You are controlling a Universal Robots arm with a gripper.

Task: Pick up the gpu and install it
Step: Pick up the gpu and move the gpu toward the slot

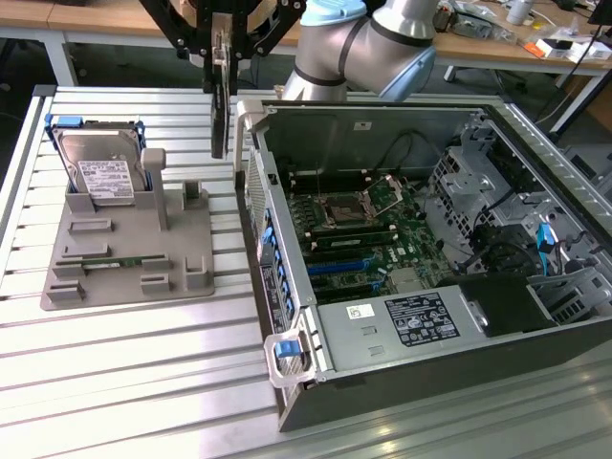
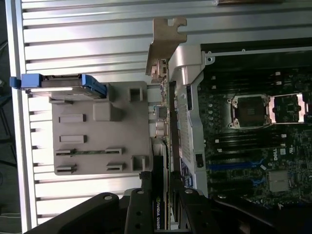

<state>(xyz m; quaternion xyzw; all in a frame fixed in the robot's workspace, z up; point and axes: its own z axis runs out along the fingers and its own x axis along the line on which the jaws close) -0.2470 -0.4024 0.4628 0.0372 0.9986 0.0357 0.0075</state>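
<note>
1. The gripper (image 1: 222, 55) holds the gpu (image 1: 220, 115) tight.
2. The gpu hangs straight down under the gripper, in the air.
3. Below it, the tray (image 1: 124, 263) is on one side, the case (image 1: 287, 296) on the other.

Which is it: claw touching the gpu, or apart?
Touching. The wrist view shows the claw shut on the gpu, a finger against each face of the card.

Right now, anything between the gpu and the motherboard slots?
Yes. The gpu, clamped in the gripper, hangs outside the open computer case, beside its end wall. That wall stands between the card and the blue slots on the motherboard. Inside the case, nothing visible covers those slots.
</note>
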